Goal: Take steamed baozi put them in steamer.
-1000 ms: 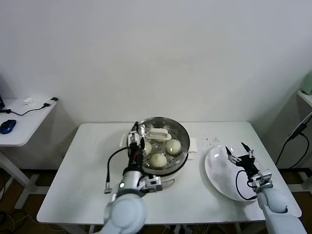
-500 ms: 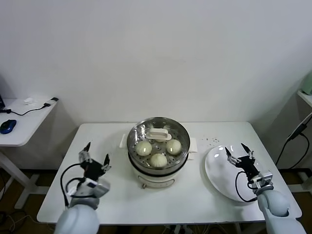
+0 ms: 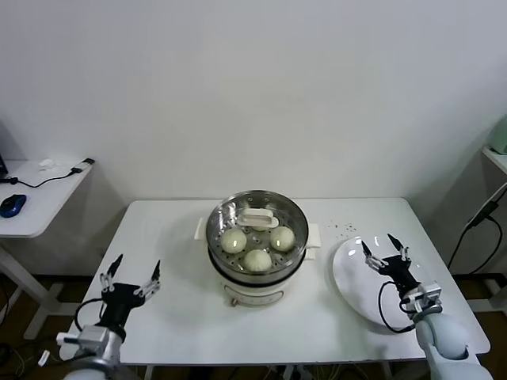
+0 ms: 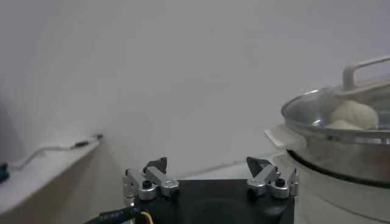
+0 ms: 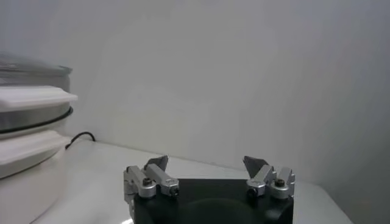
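1. White wall fills the background, and in front of it you have a white worktop carrying everything.
2. Your steamer, a shiny steel basket on a white cooker base, sits near the middle of the worktop, closer to the far edge than to the near one.
3. You can see a glass lid with a white handle resting on top of the steamer.
4. Through the lid you can count 3 steamed baozi plainly on the perforated floor; a 4th looks partly hidden behind the lid handle, so you cannot be sure of it.
5. Your left end effector hovers at the worktop's near left corner, well apart from the steamer, fingers spread wide and holding nothing.
6. From the left wrist view you see the steamer and lid off to one side, with 2 baozi showing behind the glass.
7. Your right end effector hangs over the white plate by the worktop's right edge, fingers spread wide and empty.
8. You will find the plate bare of buns.
9. Beyond the worktop's left edge stands a smaller side table with a blue mouse and a cable on it.
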Robot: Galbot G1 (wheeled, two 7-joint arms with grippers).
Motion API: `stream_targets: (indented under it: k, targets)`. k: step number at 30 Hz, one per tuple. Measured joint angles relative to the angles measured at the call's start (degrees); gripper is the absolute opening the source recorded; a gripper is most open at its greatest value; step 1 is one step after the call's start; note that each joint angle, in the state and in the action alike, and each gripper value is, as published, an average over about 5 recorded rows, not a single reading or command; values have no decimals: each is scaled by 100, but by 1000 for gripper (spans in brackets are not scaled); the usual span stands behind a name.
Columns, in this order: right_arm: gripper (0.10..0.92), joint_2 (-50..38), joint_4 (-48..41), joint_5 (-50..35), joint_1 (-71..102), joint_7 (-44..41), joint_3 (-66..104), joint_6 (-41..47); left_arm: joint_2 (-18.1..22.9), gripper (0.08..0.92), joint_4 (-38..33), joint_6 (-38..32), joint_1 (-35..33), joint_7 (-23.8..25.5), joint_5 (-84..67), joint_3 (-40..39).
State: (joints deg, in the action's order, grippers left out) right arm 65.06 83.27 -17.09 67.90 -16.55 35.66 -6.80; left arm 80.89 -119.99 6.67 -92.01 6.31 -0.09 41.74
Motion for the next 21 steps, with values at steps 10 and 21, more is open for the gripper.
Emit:
stream_targets:
  k: [10, 21]
  targets:
    - [823, -4, 214, -66, 191, 7, 32, -69, 298, 823, 299, -798, -377, 375, -799, 350]
    - [823, 48, 532, -102, 364, 82, 80, -104, 391, 823, 252, -1102, -592, 580, -876, 408]
